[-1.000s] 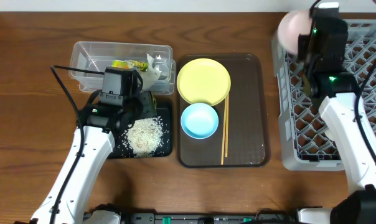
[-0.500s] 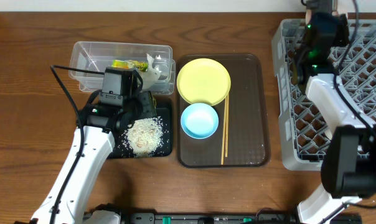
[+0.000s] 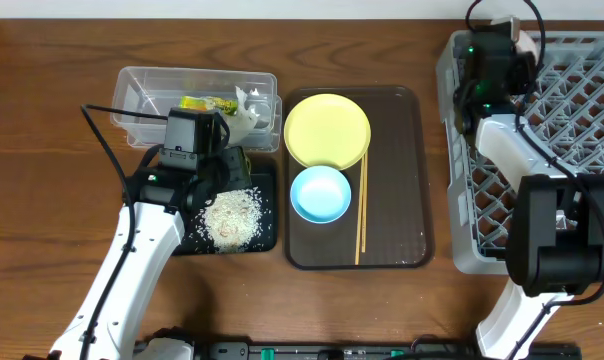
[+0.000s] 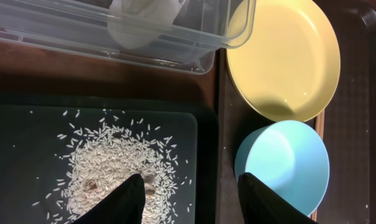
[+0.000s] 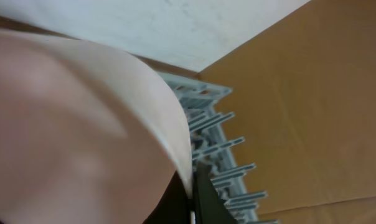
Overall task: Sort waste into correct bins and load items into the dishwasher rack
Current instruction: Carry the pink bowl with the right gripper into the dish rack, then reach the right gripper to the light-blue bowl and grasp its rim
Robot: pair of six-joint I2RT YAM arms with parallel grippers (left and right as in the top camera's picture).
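My left gripper [image 3: 225, 168] [image 4: 191, 199] is open and empty above the black tray [image 3: 267, 238] [image 4: 26, 143], which holds the rice heap [image 3: 232, 215] [image 4: 113, 168]. The clear tub [image 3: 142, 85] [image 4: 175, 50] holds the green-and-yellow wrapper [image 3: 204, 103] and crumpled paper [image 3: 250, 112] [image 4: 144, 15]. The yellow plate [image 3: 326, 130] [image 4: 281, 56], light blue bowl [image 3: 320, 194] [image 4: 284, 165] and chopsticks [image 3: 362, 215] lie on the brown serving tray [image 3: 397, 200]. My right gripper [image 3: 512, 50] [image 5: 193, 193] is shut on the rim of the pink bowl [image 3: 527, 43] [image 5: 70, 124] at the far left corner of the grey rack [image 3: 582, 150] [image 5: 219, 137]. The white cup is out of view.
The rack stands at the right edge of the wooden table, with the serving tray just left of it. The tub and black tray sit one behind the other left of the serving tray. A black cable runs from the left wrist over the tub.
My right arm has carried the pink bowl back over the rack's far left corner; the arm now hides most of the bowl from above. The left arm has not moved.
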